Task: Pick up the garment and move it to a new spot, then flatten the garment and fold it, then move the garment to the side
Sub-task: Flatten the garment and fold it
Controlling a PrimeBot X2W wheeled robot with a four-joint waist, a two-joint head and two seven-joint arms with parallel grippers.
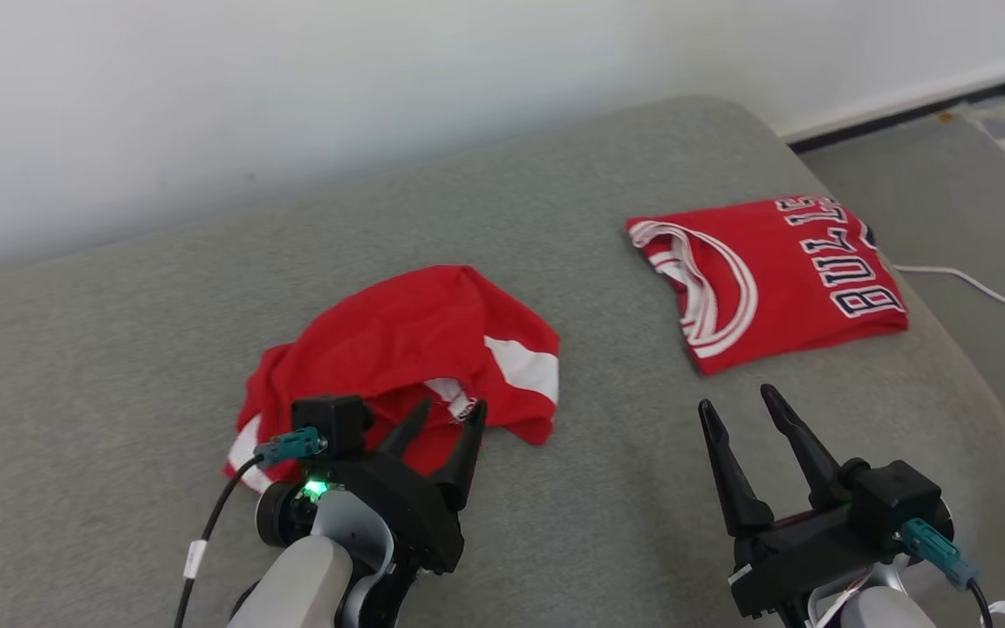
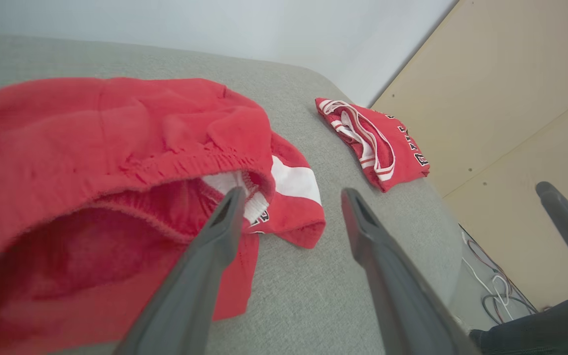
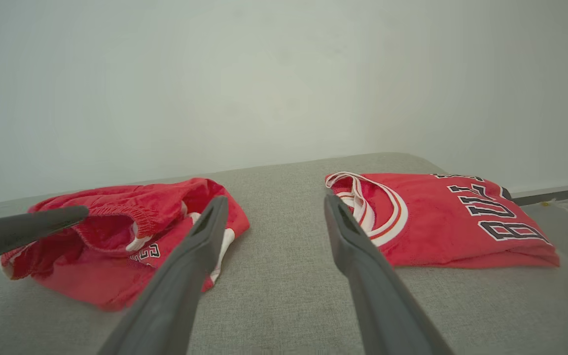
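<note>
Hovering: left pincer point(image 1: 453, 406) at shorts point(image 1: 415, 323) | left wrist view: floor cables point(image 2: 497, 285)

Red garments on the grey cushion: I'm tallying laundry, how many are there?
2. The crumpled shorts lie by the left end effector; the folded jersey lies beyond the right end effector. I see no others.

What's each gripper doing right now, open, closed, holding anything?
Left gripper: open, holding nothing, fingertips at the crumpled red shorts.
Right gripper: open, holding nothing, over the grey cushion.
</note>
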